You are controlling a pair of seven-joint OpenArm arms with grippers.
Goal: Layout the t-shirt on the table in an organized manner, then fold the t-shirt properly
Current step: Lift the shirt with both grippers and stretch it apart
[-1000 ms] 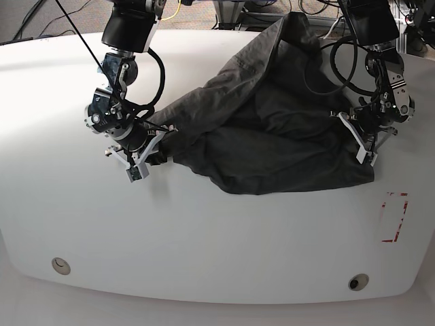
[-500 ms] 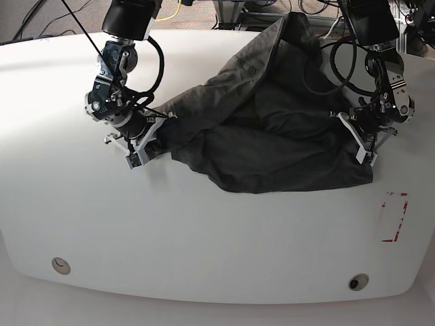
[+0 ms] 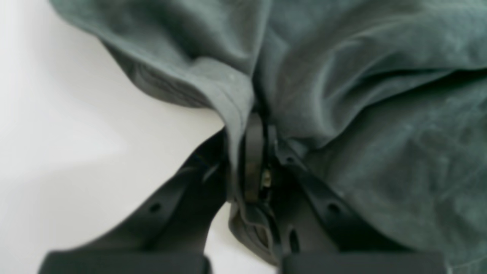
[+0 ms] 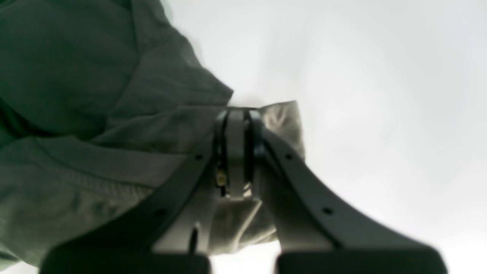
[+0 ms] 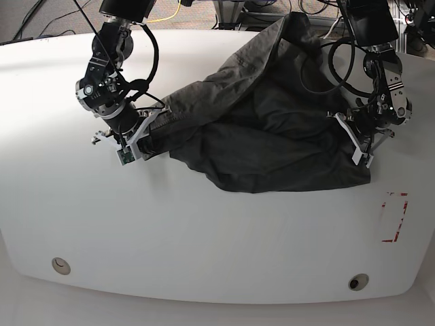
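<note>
t-shirt (image 5: 272, 129): soft matt cloth | table (image 5: 204, 238): smooth white, perhaps laminate, slight sheen

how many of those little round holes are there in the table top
2. One grommet hole sits near the front edge of the table on the base view's left, the other grommet hole near the front edge on its right. The t-shirt could hide more.

The base view looks down over the table (image 5: 204, 231); both wrist views sit close over the t-shirt (image 5: 272, 136).
</note>
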